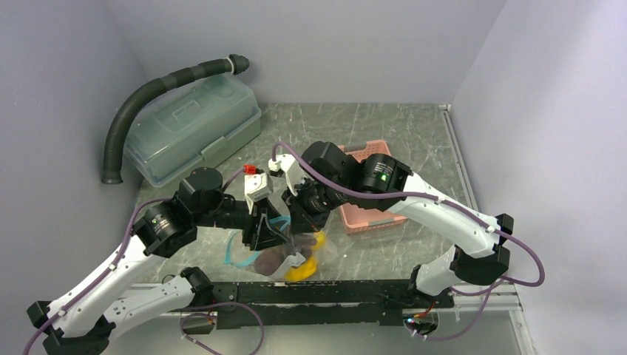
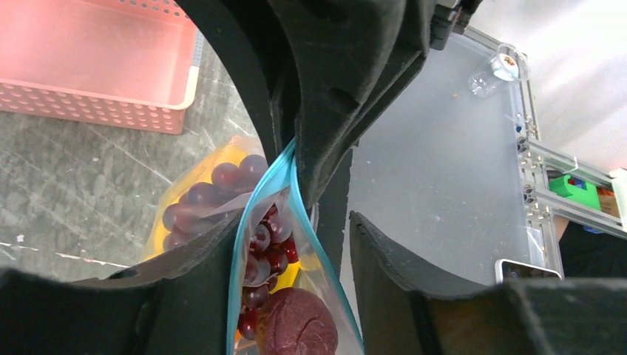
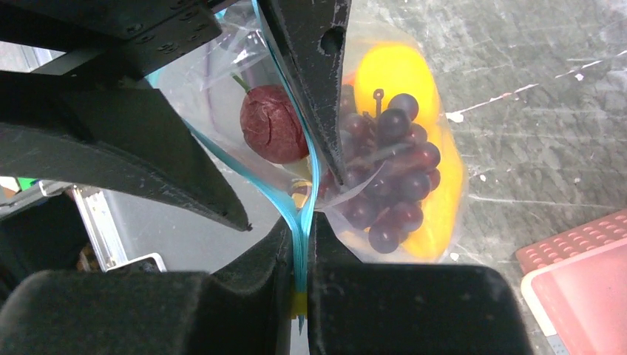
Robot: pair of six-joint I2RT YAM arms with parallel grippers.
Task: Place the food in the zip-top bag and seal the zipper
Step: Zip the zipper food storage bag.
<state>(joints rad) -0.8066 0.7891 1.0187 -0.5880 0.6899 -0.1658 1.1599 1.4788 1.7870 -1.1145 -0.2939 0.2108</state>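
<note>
On the grey table [image 1: 414, 133], a translucent lidded box [image 1: 194, 126] is seen at 10 o'clock and a pink perforated basket [image 1: 373, 220] at 3 o'clock of the work area. The clear zip-top bag [image 1: 275, 255] is found at 6 o'clock, close to the near edge and between the two arms.

All the food that can be seen is inside the bag: yellow mango-like pieces [image 3: 395, 70], a dark grape bunch [image 3: 388, 185] and a reddish-purple round fruit [image 3: 272, 124]. No orange can be made out.

The right pincer [image 3: 301, 225] is clamped tight on the teal zipper [image 3: 299, 270] at one end of the mouth. The left pincer [image 2: 296, 244] is spread apart and set astride the bag's mouth. There the two teal tracks are seen to part, with the round fruit just under them.

Loading is judged complete, and sealing is judged to be the step in hand. The right grip is best used as a fixed anchor, so that the floppy plastic is held taut.

The left pincer should be closed on both tracks just beside that anchor, with the tracks lined up face to face. It should then be drawn along the strip toward the far end under steady pressure.

The round fruit and the grapes should be kept below the tracks, since a pinched fruit or fold of film would probably leave a gap.
</note>
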